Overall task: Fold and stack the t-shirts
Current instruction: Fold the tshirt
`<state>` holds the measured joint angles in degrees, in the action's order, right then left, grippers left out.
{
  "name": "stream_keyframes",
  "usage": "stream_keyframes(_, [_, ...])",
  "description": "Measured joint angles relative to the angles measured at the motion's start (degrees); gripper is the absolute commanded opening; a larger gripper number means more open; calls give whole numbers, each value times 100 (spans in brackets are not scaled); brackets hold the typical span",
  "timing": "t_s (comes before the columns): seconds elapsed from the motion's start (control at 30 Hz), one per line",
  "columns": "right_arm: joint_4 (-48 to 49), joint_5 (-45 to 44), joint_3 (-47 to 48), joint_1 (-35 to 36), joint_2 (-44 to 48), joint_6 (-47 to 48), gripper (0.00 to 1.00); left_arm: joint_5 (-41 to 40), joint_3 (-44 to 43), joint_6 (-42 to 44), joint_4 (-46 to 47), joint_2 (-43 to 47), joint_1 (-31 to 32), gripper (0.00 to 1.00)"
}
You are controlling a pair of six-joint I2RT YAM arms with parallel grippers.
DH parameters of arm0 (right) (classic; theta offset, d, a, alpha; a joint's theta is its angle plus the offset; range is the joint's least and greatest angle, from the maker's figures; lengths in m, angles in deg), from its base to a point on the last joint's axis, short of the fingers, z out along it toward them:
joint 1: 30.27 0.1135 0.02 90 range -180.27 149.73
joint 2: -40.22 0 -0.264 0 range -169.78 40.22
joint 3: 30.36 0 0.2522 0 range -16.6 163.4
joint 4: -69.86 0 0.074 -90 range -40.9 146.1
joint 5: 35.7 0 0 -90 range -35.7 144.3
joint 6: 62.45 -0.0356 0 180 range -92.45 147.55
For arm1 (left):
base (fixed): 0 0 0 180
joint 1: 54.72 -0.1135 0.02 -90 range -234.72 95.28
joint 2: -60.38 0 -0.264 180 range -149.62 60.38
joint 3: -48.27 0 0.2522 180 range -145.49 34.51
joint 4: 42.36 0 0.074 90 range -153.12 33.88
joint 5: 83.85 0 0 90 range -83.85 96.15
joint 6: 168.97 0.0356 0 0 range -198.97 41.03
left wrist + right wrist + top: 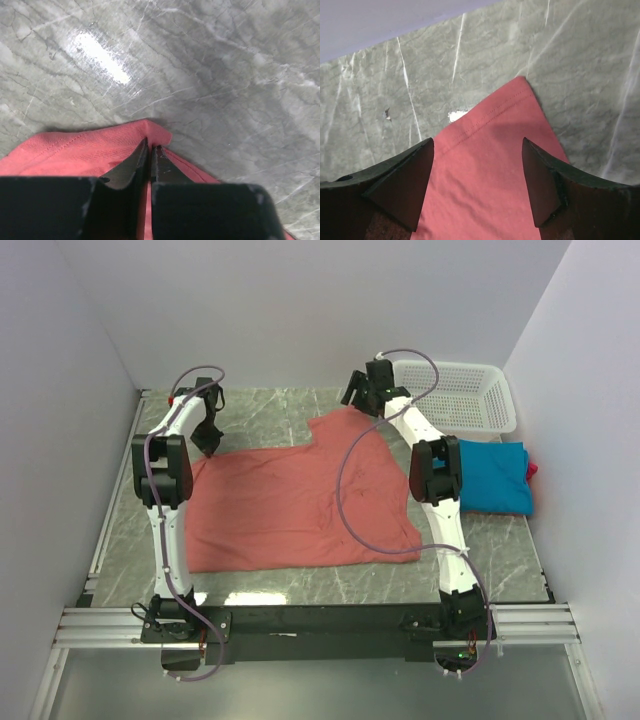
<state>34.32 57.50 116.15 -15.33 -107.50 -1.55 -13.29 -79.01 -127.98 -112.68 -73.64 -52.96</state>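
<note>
Left tool (150, 146): my two fingers were closed together on the salmon-red t-shirt (290, 505), pinching its far left corner. The cloth rose in a small peak at the tips, with bare table beyond it.
Right tool (477, 141): my fingers stood wide apart over the shirt's far right corner, where a stitched hem ran across between them. I could not tell whether the tips touched the cloth.
Salmon-red t-shirt: it lay spread nearly flat in the middle of the table (330, 588), between my two arms. Its far edge stepped farther back toward the right tool, and light wrinkles showed near its right side. Its near edge ran roughly along the table's front.
Teal-blue t-shirt (495, 478): it sat folded into a neat block at the right side of the table, partly behind my right arm and apart from the red one.
Magenta t-shirt (531, 469): only a sliver showed at the right edge of the teal block, touching it. I could not tell whether it lay under or beside.
White mesh basket (497, 418): it stood at the far right corner of the table, just beyond the teal shirt.
Table: it was grey with a marbled pattern, and a bright glare patch showed in my left wrist view.
Right arm's cable: it looped over the red shirt's right half.
</note>
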Motion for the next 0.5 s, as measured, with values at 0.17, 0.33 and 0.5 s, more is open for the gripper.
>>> stream_keyframes(0.17, [-221,138,101,-59,-114,-269,75,-13,52,-20,0,33,15,5])
stream_keyframes(0.33, [-872,-313,295,-44,-210,-254,75,-26,192,-20,-44,122,39,5])
stream_keyframes(0.5, [-1097,-807,186,9,-133,79,73,-59,293,-17,-74,181,55,4])
